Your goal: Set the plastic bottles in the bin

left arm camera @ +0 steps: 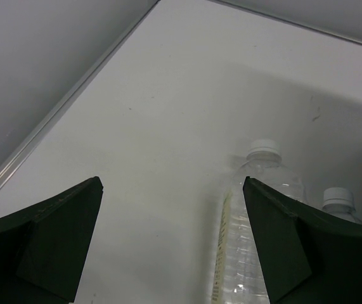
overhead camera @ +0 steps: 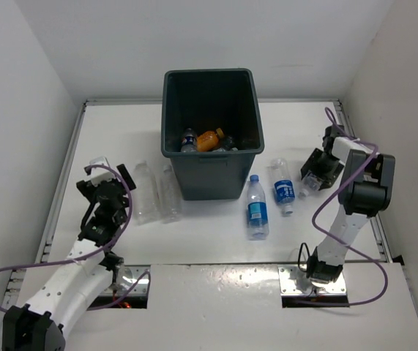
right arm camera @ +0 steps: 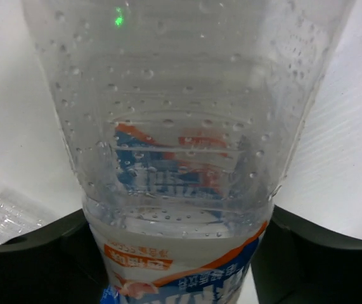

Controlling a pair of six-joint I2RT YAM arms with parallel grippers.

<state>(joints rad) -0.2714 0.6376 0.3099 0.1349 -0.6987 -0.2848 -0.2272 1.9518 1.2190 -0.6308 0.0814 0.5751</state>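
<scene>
Right wrist view: the right tool (right arm camera: 181,253) straddles a droplet-beaded blue-labelled bottle (right arm camera: 181,126) on the surface (overhead camera: 216,241), right of the bin (overhead camera: 210,139); whether it clamps yet, I cannot tell. Slick round plastic could squirt out or roll away. Left tool (left arm camera: 171,190) gapes wide beside 2 clear bottles (left arm camera: 257,209)

Clear glossy plastic bottles (overhead camera: 258,208), matt grey bin (overhead camera: 212,179)

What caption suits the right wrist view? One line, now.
Clear bottle, beaded with droplets, sits between the jaws of the right gripper.
</scene>
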